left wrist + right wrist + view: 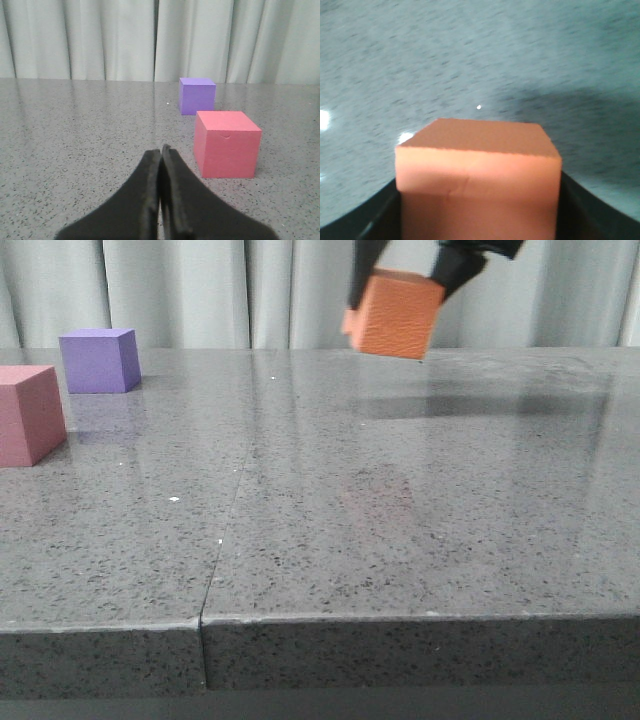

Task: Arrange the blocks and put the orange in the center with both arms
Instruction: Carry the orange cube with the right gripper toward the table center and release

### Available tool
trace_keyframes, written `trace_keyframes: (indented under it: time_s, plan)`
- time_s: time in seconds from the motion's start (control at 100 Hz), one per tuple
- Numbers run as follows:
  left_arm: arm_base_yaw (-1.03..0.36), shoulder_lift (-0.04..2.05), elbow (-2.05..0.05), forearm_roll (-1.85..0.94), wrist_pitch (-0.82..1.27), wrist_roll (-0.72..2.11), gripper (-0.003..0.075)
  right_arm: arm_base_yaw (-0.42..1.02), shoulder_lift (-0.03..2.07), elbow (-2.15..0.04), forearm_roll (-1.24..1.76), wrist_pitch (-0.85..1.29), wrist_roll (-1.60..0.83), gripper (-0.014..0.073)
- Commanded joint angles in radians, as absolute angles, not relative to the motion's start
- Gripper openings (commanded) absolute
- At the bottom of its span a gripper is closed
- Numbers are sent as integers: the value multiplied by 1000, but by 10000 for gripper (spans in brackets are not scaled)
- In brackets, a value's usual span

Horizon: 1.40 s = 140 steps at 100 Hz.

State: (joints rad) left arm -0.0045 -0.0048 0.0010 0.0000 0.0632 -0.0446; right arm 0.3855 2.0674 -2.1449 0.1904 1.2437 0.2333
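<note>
orange cube (pixel 397 314), likely light, slightly soft foam, hangs tilted above the table (pixel 400 540), pinched on opposite sides by the right gripper (pixel 412 270). purple cube (pixel 98 360) and pink-red cube (pixel 28 413) sit far left. left gripper (pixel 161 155) is closed, empty.

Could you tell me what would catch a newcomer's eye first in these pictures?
First, the orange block, held in the air by the right gripper above the back middle of the grey table. Next, the purple block and pink block sit close together, apart, at the far left. The left gripper is shut and empty.
</note>
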Motion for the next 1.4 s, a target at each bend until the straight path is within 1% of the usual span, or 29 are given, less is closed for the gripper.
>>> trace_keyframes:
  time_s: [0.0,0.16,0.52,0.57,0.6,0.63,0.64,0.7,0.73,0.76,0.78,0.82,0.89,1.19,1.39]
  plan:
    - [-3,-34,41,-6,-20,-53,-20,420,2015,-2177,218,1215,260,340]
    - [-3,-34,41,-6,-20,-53,-20,438,2047,-2177,309,1137,308,340]
    - [-3,-34,41,-6,-20,-53,-20,436,2136,-2177,314,1139,349,340]
    - [-3,-34,41,-6,-20,-53,-20,436,2142,-2177,315,1137,349,351]
    - [-3,-34,41,-6,-20,-53,-20,436,2146,-2177,321,1137,349,378]
    - [-3,-34,41,-6,-20,-53,-20,436,2148,-2177,328,1137,348,424]
    - [-3,-34,41,-6,-20,-53,-20,436,2148,-2177,328,1137,348,424]
    - [-3,-34,41,-6,-20,-53,-20,436,2149,-2177,334,1132,343,554]
    - [-3,-34,41,-6,-20,-53,-20,436,2149,-2177,336,1128,340,594]
    - [-3,-34,41,-6,-20,-53,-20,436,2148,-2177,337,1127,340,656]
    - [-3,-34,41,-6,-20,-53,-20,436,2148,-2177,337,1126,340,671]
    - [-3,-34,41,-6,-20,-53,-20,436,2146,-2177,337,1124,340,645]
    - [-3,-34,41,-6,-20,-53,-20,436,2146,-2177,340,1125,340,633]
    - [-3,-34,41,-6,-20,-53,-20,437,2087,-2177,347,1145,339,633]
    - [-3,-34,41,-6,-20,-53,-20,437,2016,-2177,283,1216,339,631]
